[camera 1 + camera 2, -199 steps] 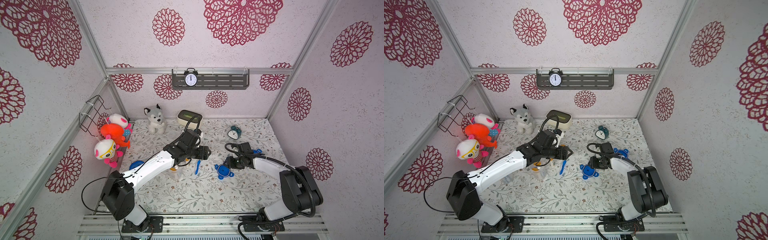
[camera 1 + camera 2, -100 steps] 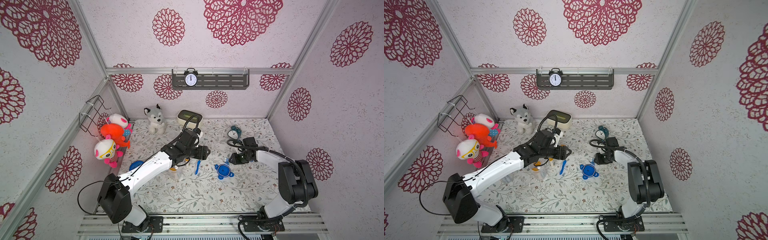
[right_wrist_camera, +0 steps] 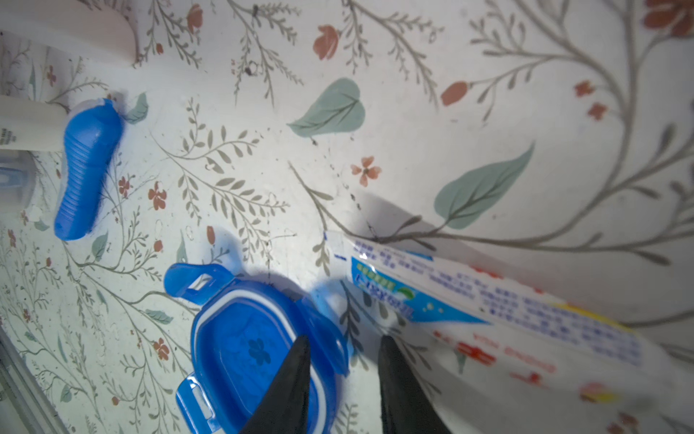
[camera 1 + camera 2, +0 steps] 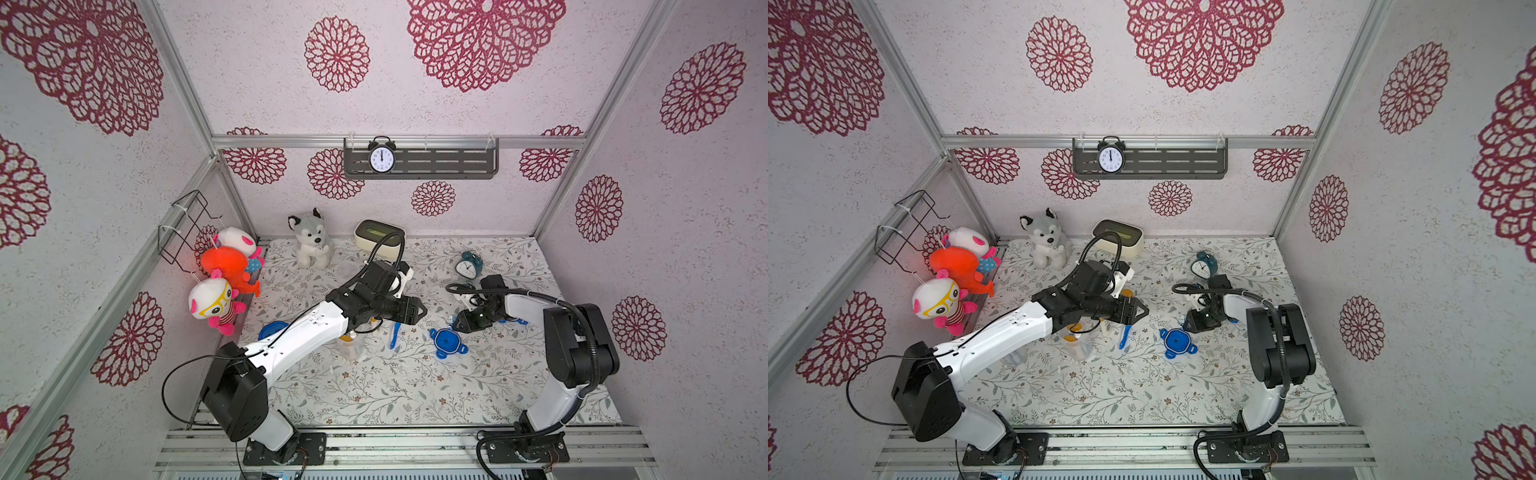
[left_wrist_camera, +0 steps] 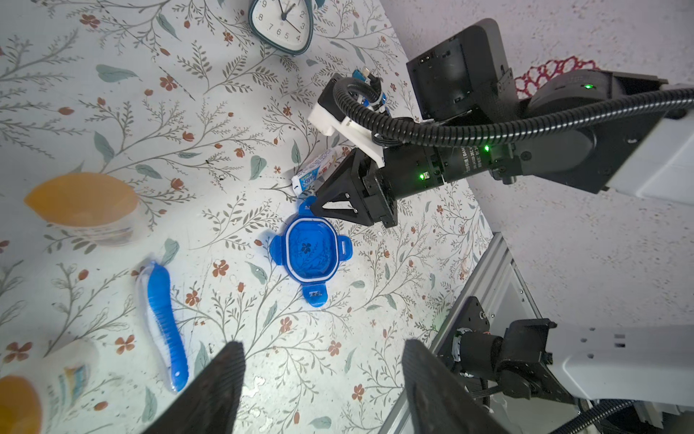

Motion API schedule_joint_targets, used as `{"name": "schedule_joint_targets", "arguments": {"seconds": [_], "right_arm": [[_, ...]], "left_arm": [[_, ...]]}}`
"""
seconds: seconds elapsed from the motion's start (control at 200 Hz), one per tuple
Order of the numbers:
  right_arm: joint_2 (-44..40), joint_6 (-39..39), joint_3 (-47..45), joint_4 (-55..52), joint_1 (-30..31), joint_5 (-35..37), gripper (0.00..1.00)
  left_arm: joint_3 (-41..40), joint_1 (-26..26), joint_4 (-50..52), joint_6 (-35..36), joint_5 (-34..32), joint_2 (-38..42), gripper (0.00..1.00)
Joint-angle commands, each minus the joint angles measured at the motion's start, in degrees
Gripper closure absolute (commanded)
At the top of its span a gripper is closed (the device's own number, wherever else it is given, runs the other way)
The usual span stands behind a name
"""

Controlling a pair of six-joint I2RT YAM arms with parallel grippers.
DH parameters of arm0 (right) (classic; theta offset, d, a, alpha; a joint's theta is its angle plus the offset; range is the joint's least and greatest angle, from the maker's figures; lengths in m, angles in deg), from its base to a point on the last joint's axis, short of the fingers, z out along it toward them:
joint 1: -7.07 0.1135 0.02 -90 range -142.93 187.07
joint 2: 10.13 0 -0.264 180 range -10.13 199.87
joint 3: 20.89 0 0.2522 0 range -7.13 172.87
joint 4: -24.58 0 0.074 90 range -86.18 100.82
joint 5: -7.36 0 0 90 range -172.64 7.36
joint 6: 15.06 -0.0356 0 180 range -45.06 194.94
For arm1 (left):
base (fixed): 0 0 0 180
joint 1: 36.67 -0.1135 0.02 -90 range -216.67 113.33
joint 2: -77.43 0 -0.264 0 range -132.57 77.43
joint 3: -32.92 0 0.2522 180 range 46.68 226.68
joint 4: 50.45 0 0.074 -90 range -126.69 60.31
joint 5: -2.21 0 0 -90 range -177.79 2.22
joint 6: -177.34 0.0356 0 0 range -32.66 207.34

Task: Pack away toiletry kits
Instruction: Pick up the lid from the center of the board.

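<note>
Nearest, the blue lid point(image 4: 448, 341) lies flat on the flowered table point(image 4: 374, 399), apart from the other things. The right gripper point(image 3: 341, 344) is low at the far edge of the lid. Its jaws stand narrow with one tab of the lid between them, but I cannot tell if they press it. The toothpaste tube point(image 3: 488, 312) lies just beside this gripper. To the left, the blue toothbrush point(image 4: 394, 336) lies near a clear cup point(image 4: 349, 347) with something yellow-orange inside. Just beyond the toothbrush hangs the left gripper point(image 5: 321, 347), its jaws wide apart and holding nothing. Further back stand the teal alarm clock point(image 4: 468, 266) and the cream tissue box point(image 4: 376, 235).
</note>
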Motion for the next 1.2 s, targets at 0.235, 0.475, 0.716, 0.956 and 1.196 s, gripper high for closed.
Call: {"name": "schedule_joint_targets", "arguments": {"seconds": [0.235,0.475,0.716,0.956,1.196], "right_arm": [[1.29,3.65,1.04,-0.46,-0.20,-5.06,0.77],[-5.07,2.64,0.51,-0.36,-0.07,-3.65,0.94],[-24.00,-2.75,0.50,4.69,0.26,-6.49,1.00],[-31.72,-6.18,2.59,20.23,1.20,-22.22,1.00],[-27.13,-4.81,8.89,24.25,4.44,-35.73,1.00]], "left_arm": [[1.42,-0.45,0.28,0.91,1.21,-0.99,0.30],[0.57,-2.00,0.37,1.27,-1.21,1.71,0.30],[-2.72,-5.91,-4.24,6.50,-5.26,8.14,0.26],[-10.04,-9.50,-16.73,20.78,-6.36,16.04,0.20],[-22.38,-9.96,-37.43,29.96,-3.17,24.64,0.01]]}}
